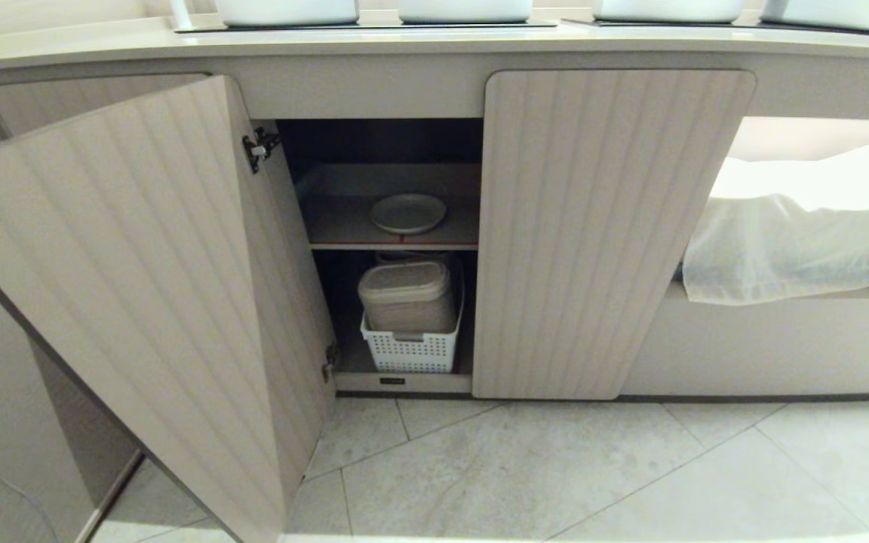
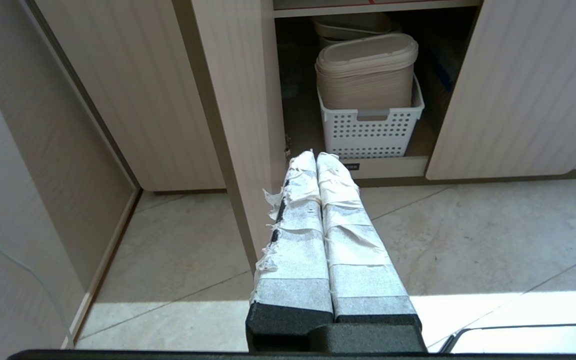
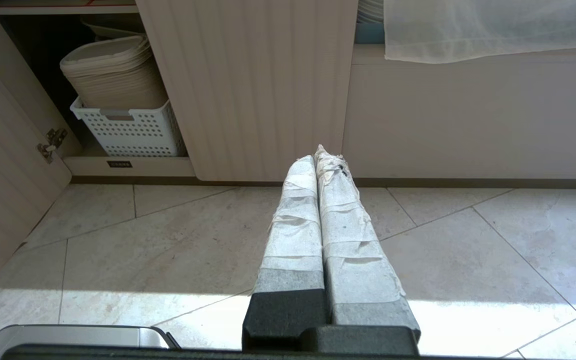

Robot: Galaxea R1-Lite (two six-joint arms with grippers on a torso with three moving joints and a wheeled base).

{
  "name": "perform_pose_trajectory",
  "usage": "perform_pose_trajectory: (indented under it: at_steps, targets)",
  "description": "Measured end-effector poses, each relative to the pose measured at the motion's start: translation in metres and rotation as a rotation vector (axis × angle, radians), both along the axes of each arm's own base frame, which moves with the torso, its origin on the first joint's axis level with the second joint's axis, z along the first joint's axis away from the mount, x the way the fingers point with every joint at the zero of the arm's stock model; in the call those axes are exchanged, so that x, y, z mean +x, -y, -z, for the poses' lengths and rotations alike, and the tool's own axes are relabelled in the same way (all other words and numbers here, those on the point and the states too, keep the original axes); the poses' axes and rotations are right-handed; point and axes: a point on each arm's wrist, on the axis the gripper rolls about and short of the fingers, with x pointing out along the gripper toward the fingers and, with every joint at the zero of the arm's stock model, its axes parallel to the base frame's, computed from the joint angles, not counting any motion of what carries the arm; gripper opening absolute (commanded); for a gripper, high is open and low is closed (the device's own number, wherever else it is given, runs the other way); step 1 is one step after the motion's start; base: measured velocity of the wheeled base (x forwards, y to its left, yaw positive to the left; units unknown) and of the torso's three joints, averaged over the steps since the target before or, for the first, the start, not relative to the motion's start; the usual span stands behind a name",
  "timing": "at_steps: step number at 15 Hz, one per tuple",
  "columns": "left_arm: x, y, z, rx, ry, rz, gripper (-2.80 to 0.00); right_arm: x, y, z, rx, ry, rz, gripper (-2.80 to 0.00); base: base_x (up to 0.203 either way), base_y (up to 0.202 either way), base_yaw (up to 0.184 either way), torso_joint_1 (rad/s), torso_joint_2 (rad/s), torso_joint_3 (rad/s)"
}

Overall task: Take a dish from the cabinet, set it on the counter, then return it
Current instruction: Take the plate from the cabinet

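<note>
The off-white dish (image 1: 407, 213) lies flat on the upper shelf (image 1: 344, 226) of the cabinet, whose left fluted door (image 1: 140, 302) stands wide open while the right door (image 1: 600, 226) is closed. The cream counter (image 1: 434, 41) runs along the top of the head view. Neither arm shows in the head view. My left gripper (image 2: 315, 156) hangs low over the floor in front of the open door's edge, shut and empty. My right gripper (image 3: 318, 154) hangs low before the closed right door, also shut and empty.
A white perforated basket (image 1: 410, 348) with stacked beige lidded containers (image 1: 407, 296) fills the cabinet's lower compartment. A white cloth (image 1: 804, 226) drapes over the open unit at the right. White vessels (image 1: 465, 9) stand on the counter. Pale tiled floor (image 1: 555, 475) spreads before the cabinet.
</note>
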Motion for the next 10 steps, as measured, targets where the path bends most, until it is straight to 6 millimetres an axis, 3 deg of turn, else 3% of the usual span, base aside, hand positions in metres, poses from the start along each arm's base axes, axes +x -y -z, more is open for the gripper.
perform_pose_trajectory:
  at_steps: [10]
  targets:
    - [0.0, 0.0, -0.0001, -0.001, 0.001, 0.0, -2.8, 0.0, 0.0, 0.0, 0.0, 0.0, 0.0, -2.8, 0.0, 0.0, 0.0, 0.0, 0.0, 0.0]
